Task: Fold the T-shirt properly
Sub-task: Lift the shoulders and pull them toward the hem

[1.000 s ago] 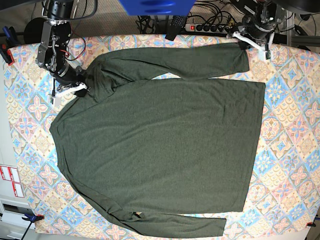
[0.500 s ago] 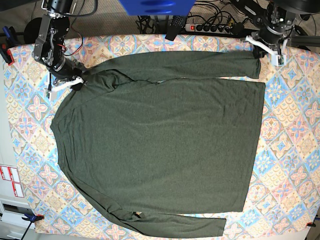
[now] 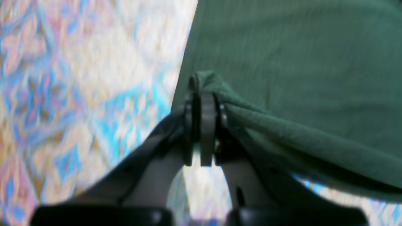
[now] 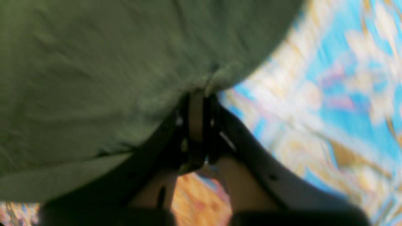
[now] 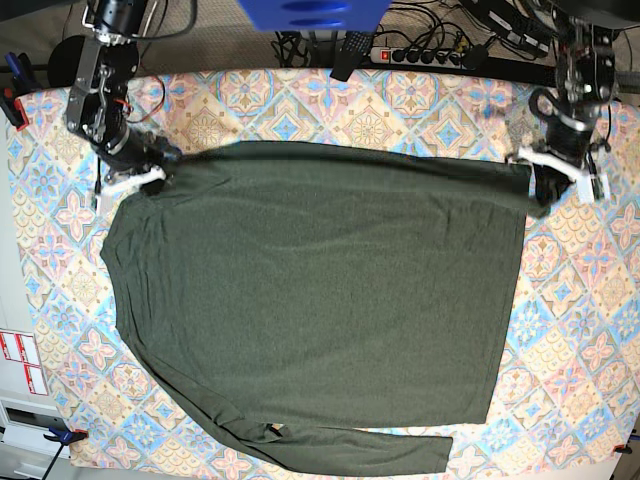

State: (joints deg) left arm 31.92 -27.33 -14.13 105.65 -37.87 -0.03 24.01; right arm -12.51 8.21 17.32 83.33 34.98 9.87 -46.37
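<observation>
Fingers [image 3: 207, 125] of the left gripper [image 3: 201, 103] pressed together on a bunched fold of the T-shirt [image 5: 320, 290]; in the left wrist view the dark olive fabric wraps over the tips and drapes away toward 4 o'clock. Right gripper [image 4: 198, 103] likewise clamped: its fingers [image 4: 196, 122] meet on a rolled edge of the same cloth, fabric filling that view from 9 to 12 o'clock.

Base view: the shirt's body lies on the patterned tablecloth [image 5: 590, 330], covering most of it, its 12 o'clock edge held up by the two grippers. Long axis runs 3 to 9 o'clock. Hem faces 3 o'clock as a near-straight edge; shoulder end sits toward 9 o'clock. One sleeve stretched along the shirt's 6 o'clock side, cuff pointing to 3 o'clock, lying just beside the body. The 12 o'clock edge is one long, nearly straight line between the two grippers, slightly blurred.

In that view the left gripper [image 5: 545, 165] sits at the shirt's 2 o'clock corner, pinching cloth at the hem end. Right gripper [image 5: 150, 172] sits at the 10 o'clock corner, on the shoulder end.

Power strip [image 5: 420, 55] and cables beyond the table at 12 o'clock. Blue object [image 5: 312, 12] at the top edge; identity unclear.
</observation>
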